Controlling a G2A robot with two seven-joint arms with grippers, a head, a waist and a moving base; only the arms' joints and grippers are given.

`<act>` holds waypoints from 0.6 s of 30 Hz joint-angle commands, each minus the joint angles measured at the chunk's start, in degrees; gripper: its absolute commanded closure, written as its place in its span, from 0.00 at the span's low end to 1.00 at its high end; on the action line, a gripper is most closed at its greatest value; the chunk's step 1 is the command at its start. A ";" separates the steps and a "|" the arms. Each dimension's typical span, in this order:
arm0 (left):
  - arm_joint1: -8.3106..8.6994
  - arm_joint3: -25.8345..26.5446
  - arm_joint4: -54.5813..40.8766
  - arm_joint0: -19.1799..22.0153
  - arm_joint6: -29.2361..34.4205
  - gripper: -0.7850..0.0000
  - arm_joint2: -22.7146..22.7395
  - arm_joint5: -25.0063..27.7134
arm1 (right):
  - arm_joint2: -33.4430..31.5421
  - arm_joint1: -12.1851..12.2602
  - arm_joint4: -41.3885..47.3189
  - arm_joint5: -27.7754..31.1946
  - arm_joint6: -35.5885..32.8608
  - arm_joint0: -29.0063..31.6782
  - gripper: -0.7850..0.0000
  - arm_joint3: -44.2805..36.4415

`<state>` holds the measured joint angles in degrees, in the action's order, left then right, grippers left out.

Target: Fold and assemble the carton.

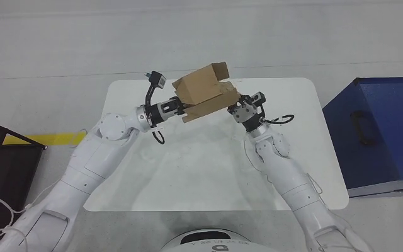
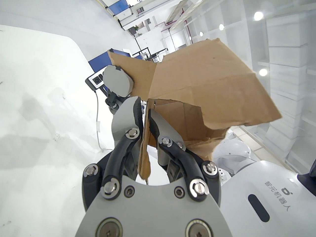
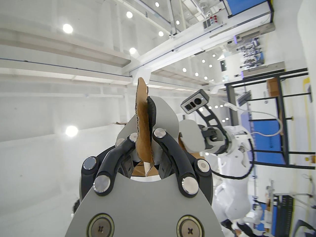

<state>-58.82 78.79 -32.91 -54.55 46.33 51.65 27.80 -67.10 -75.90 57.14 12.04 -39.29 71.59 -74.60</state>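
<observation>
A brown cardboard carton (image 1: 204, 92) is held up in the air over the far part of the white table (image 1: 296, 164), tilted, with one flap sticking up. My left gripper (image 1: 184, 108) is shut on a thin flap at the carton's left side; in the left wrist view its fingertips (image 2: 145, 114) pinch the flap's edge, with the carton (image 2: 205, 85) spreading out beyond. My right gripper (image 1: 237, 102) is shut on a flap at the carton's right side; in the right wrist view the gripper (image 3: 144, 104) clamps a narrow strip of cardboard (image 3: 142, 122) seen edge-on.
A blue case (image 1: 368, 135) stands on the floor to the right of the table. A dark object (image 1: 16, 167) lies on the floor at the left, near a yellow floor stripe (image 1: 56, 138). The near half of the table is bare.
</observation>
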 commanded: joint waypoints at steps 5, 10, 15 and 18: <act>0.44 -4.68 -6.27 0.50 13.91 1.00 2.73 4.76 | -1.87 1.24 -11.13 -0.68 -0.82 2.29 0.00 -2.01; 0.22 -8.99 -14.82 1.89 24.05 1.00 4.23 6.10 | -4.11 1.87 -11.95 -1.20 -3.18 3.70 0.00 -4.07; -0.39 -7.22 -17.61 3.45 28.41 1.00 3.89 1.76 | -7.03 2.47 -12.36 -0.54 -4.43 5.16 0.00 -7.03; -0.50 -7.83 -13.97 3.73 28.30 1.00 3.60 1.86 | -11.84 3.10 -12.25 2.43 -2.63 6.91 0.00 -8.88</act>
<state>-59.30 71.53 -48.60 -50.89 74.95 55.38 29.35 -76.83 -73.02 44.35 13.39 -42.51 77.71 -82.78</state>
